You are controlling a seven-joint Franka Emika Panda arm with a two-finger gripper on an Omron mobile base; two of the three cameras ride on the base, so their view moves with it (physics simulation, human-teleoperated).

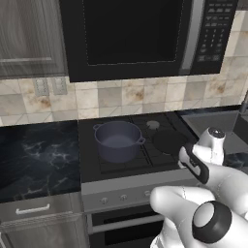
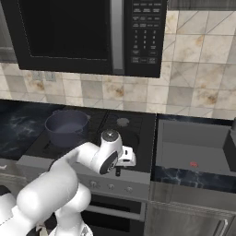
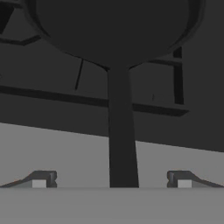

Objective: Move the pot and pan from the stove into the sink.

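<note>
Left base view first: the pot (image 1: 118, 140) is parked upright on the left side of the stove (image 1: 92, 167), and nothing can be seen inside it, just a bare blue-grey bottom. The pan (image 1: 169, 141) is laid flat on the right burners, just right of the pot and not touching it, also with nothing in it. Its near edge is partly covered by the white arm, which is bent over the near right corner of the cooktop. A slice of the sink (image 1: 213, 121) is caught at the far right, set into the dark marbled countertop (image 1: 36, 160) that also runs off to the left. A black microwave (image 1: 145, 34) is hung above the stove.

Right base view: same pot (image 2: 67, 126) on the left burners, still looking hollow and bare. The pan (image 2: 132, 137) is mostly hidden behind the wrist here. The sink (image 2: 191, 143) is well seen to the right of the stove; a small red spot is noticed on its grey floor, too tiny to be identified. The gripper (image 2: 118, 171) is pointed down at the stove's near edge.

Hand view: the pan's long handle (image 3: 121, 140) is lined up right between the two fingertips (image 3: 38, 180), running toward the camera from the round pan body at the top. The jaws are spread fully wide on either side of the handle, and nothing is gripped.
</note>
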